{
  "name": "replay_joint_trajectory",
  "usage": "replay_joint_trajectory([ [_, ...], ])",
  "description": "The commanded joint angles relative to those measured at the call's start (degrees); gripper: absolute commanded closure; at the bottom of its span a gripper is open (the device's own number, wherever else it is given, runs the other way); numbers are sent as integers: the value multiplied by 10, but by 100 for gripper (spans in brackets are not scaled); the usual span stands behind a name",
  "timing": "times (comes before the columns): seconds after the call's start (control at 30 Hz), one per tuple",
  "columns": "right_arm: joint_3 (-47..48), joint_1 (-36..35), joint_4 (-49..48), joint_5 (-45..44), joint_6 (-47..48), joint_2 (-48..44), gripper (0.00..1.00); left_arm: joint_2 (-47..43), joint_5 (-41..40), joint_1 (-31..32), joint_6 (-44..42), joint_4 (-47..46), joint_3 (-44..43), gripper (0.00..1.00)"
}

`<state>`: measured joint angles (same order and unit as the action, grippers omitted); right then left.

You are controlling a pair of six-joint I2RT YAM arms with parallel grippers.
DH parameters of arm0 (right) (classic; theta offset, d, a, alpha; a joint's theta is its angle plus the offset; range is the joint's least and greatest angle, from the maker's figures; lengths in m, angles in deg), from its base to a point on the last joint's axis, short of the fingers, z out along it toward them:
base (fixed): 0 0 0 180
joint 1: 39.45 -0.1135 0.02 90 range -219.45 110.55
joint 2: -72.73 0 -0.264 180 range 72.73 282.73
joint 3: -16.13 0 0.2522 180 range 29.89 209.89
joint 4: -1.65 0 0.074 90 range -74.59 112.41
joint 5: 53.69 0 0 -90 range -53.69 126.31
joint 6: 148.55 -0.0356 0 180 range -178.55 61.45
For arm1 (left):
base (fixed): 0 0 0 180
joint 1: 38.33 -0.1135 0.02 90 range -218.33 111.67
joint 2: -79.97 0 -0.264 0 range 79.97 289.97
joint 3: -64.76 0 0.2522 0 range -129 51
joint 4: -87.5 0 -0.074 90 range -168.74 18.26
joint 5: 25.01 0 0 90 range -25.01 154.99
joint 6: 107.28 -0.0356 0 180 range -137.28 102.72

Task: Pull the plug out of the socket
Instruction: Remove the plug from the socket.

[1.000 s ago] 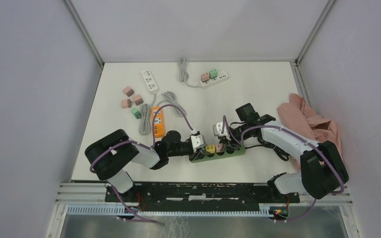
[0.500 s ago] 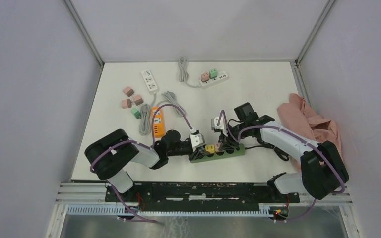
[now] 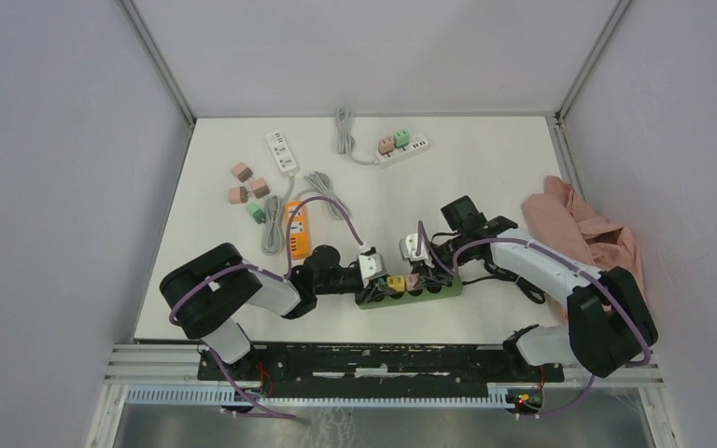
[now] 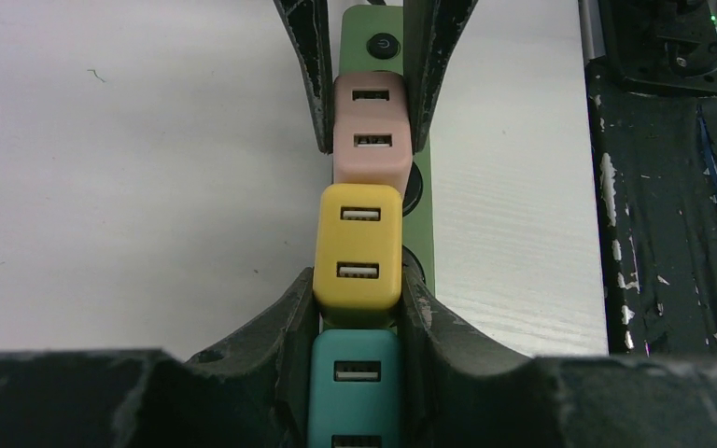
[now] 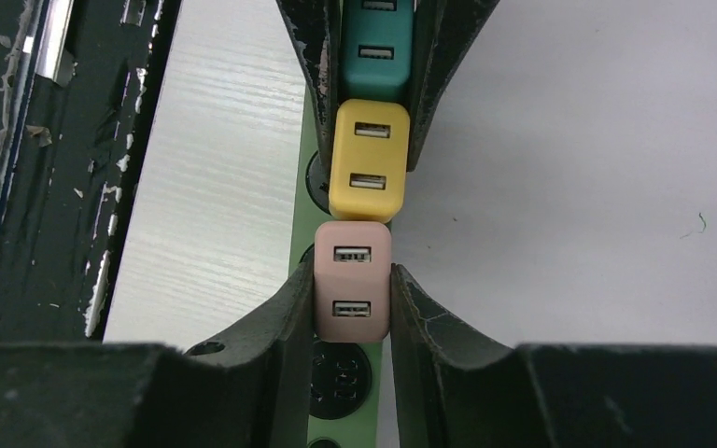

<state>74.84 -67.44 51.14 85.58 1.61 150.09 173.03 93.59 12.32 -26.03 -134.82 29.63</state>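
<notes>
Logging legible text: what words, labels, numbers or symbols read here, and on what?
No words or numbers are readable.
Power symbol: on the button of the green power strip.
Blank, USB ports only: pink plug, yellow plug, teal plug.
Markings on the white strip and orange strip: too small to read.

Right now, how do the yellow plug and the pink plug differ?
The left hand clamps the yellow plug; the right hand clamps the pink plug. The yellow plug sits mid-row, between the teal plug and the pink plug; the pink plug ends the row, with a bare socket beyond it. Both are boxy, show two USB ports and sit in the green strip.
</notes>
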Motion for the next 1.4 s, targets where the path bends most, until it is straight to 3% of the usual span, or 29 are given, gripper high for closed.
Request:
replay_joint_trajectory([
  [0.0, 28, -48, 7, 44, -35, -3, 100, 10, -35, -11, -5, 38, 6, 97],
  [0.13, 31, -51, -91, 24, -178, -1, 100, 14, -32, -11, -2, 37, 5, 97],
  [0.23, 39, -34, -110, 7, -214, 2, 100, 18, -32, -11, -2, 38, 4, 97],
  [0.37, 43, 10, -56, -1, -159, -1, 100, 17, -34, -11, -3, 41, 4, 97],
  [0.5, 29, 15, 94, 33, 103, -17, 100, 18, -37, -11, -7, 50, 2, 97],
  [0.57, 25, 5, 132, 75, 151, -20, 100, 19, -35, -11, -9, 57, -2, 97],
  [0.67, 40, -31, 116, 75, 108, -10, 100, 21, -34, -11, -10, 64, -10, 97],
  [0.83, 53, -34, -21, 66, -116, 4, 100, 28, -19, -11, 3, 77, -21, 97],
  [0.9, 64, -24, -42, 50, -165, 5, 100, 33, -18, -11, 9, 78, -24, 97],
  [1.07, 83, 44, 75, 68, -58, 2, 100, 43, -13, -11, 19, 70, -22, 97],
  [1.2, 65, 34, 164, 126, 102, -12, 100, 47, -11, -11, 21, 71, -28, 97],
  [1.33, 77, 19, 122, 149, 6, -15, 100, 41, -27, -11, 37, 72, -35, 96],
  [1.37, 92, 21, 126, 143, -16, -13, 100, 38, -37, -11, 49, 72, -38, 85],
])
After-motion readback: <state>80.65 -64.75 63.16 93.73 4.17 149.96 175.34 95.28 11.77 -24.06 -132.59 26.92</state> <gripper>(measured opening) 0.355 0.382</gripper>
